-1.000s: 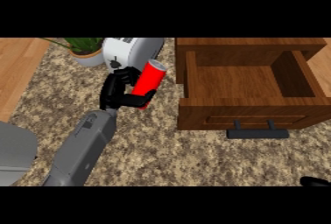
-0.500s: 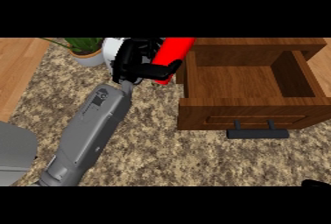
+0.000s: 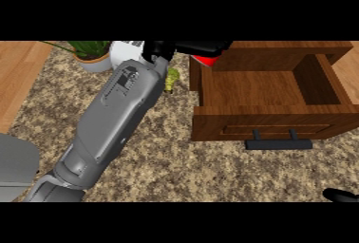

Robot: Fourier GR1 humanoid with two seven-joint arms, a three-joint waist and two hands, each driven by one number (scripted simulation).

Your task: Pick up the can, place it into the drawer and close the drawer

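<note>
The left hand (image 3: 184,47) sits at the top edge of the head view, its black fingers curled round the red can (image 3: 205,59). Only a small red wedge of the can shows, poking out below the fingers; the rest is hidden by the hand or cut off by the view's top edge. That wedge lies just at the upper left corner of the open wooden drawer (image 3: 270,116), over the drawer's left wall where it meets the back. The grey left forearm (image 3: 116,121) runs diagonally from the lower left up to the hand, crossing the speckled granite counter (image 3: 175,166).

The drawer is pulled out, its dark handle (image 3: 278,144) facing the lower edge. A potted plant (image 3: 91,54) stands at the upper left beside the forearm, and a small yellow-green object (image 3: 172,79) lies between forearm and drawer; what it is cannot be told.

The right hand (image 3: 341,195) shows only as a black tip at the lower right corner, and I cannot tell its state.
</note>
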